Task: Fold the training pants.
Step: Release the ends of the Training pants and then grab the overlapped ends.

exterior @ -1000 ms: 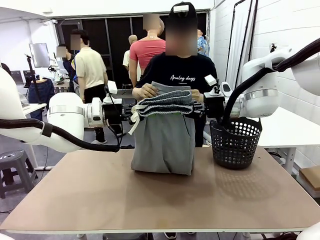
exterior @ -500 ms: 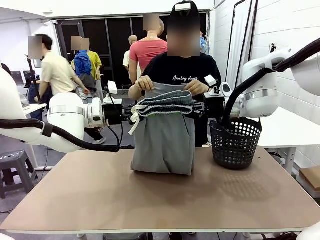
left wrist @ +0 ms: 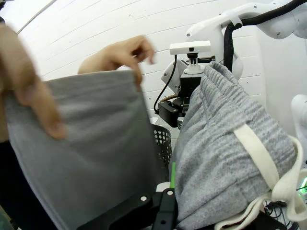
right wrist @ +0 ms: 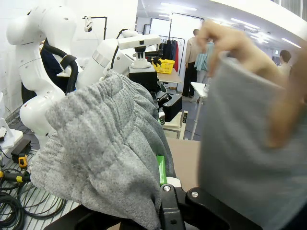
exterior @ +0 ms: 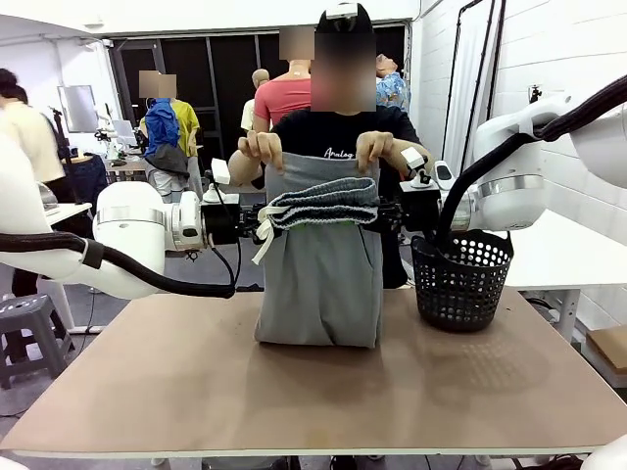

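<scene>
Right, the training pants hang over the far half of the worktop. The waistband is stretched between the arms, with its long axis running 9-to-3 in the front view. The cloth drops to 6 o'clock and its bottom fold rests on the worktop.

- **Left end effector**: clamped on the waistband's 9 o'clock end.
- **Right end effector**: clamped on the 3 o'clock end. Both have fingers together on fabric.
- **Leg ends:** up at 12 o'clock, behind and above the band, pinched by the person's hands at 11 and 1.

So the garment looks doubled, a U with the fold at the bottom. My read is that the first lengthwise fold is underway.

Key relation, as I judge it: the leg ends lie at 12 o'clock from both end effectors, on the far side, parallel to the band. The person's hands are on them; neither arm is closer than the other.

Count:
- one pair of pants
- two end effectors
- two hands
- one drawstring tail dangling at the 9 o'clock end
- one black basket at 3 o'clock, near the cloth but apart from it
</scene>
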`<action>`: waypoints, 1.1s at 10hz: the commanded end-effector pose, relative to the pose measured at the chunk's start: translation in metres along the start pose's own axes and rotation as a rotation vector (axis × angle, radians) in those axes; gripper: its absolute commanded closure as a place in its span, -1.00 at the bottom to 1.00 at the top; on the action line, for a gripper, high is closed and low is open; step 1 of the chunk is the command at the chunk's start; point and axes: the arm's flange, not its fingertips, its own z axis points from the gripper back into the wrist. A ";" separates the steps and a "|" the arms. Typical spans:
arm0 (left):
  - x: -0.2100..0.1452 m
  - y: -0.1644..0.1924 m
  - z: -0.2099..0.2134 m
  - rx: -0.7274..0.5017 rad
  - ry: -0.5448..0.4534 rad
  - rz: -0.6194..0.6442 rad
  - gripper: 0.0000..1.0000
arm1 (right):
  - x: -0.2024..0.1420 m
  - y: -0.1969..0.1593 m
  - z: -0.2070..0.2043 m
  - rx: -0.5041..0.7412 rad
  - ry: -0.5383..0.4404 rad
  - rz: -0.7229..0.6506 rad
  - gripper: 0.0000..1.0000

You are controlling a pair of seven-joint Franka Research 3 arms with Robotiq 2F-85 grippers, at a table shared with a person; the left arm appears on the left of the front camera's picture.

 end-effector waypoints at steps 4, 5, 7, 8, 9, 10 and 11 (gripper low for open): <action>0.002 0.000 0.000 0.003 -0.004 0.006 1.00 | -0.001 0.002 0.001 0.002 -0.019 -0.009 1.00; 0.002 0.000 0.000 0.003 -0.004 0.006 1.00 | -0.001 0.002 0.001 0.002 -0.019 -0.009 1.00; 0.002 0.000 0.000 0.003 -0.004 0.006 1.00 | -0.001 0.002 0.001 0.002 -0.019 -0.009 1.00; 0.002 0.000 0.000 0.003 -0.004 0.006 1.00 | -0.001 0.002 0.001 0.002 -0.019 -0.009 1.00; 0.002 0.000 0.000 0.003 -0.004 0.006 1.00 | -0.001 0.002 0.001 0.002 -0.019 -0.009 1.00; 0.002 0.000 0.000 0.003 -0.004 0.006 1.00 | -0.001 0.002 0.001 0.002 -0.019 -0.009 1.00; 0.002 0.000 0.000 0.003 -0.004 0.006 1.00 | -0.001 0.002 0.001 0.002 -0.019 -0.009 1.00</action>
